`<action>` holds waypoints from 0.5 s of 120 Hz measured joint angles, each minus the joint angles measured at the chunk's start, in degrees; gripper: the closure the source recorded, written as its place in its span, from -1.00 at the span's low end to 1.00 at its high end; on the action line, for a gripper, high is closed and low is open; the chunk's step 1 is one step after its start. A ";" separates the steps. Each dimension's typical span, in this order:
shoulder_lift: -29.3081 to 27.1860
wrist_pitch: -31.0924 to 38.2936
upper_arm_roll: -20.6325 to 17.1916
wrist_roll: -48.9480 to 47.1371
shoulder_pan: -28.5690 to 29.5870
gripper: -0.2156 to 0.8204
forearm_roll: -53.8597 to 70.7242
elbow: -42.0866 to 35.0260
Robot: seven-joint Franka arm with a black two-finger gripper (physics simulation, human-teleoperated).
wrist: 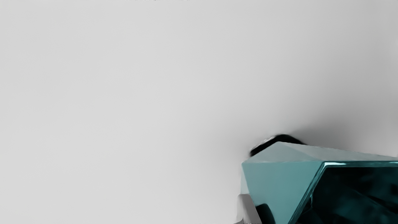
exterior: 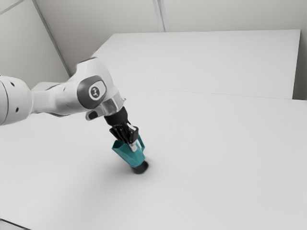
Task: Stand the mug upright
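Observation:
In the exterior view the gripper (exterior: 133, 145) is shut on the teal faceted mug (exterior: 126, 153), at its upper part near the handle (exterior: 141, 143). The mug leans steeply, its mouth up toward the exterior view's left and its black base (exterior: 140, 167) low by the table. Whether the base touches the table, I cannot tell. In the wrist view the teal mug (wrist: 283, 180) shows its dark opening, and one finger of the gripper (wrist: 259, 214) lies against its outer wall. The other finger is hidden behind the mug there.
A wide white table (exterior: 216, 158) lies around the mug. Behind it stands a pale, flat white surface (exterior: 201, 62), with room walls farther back. A dark thin edge (exterior: 14, 224) crosses the near corner at the exterior view's left.

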 joint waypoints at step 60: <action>4.48 5.50 0.76 0.01 -0.07 0.93 18.32 2.04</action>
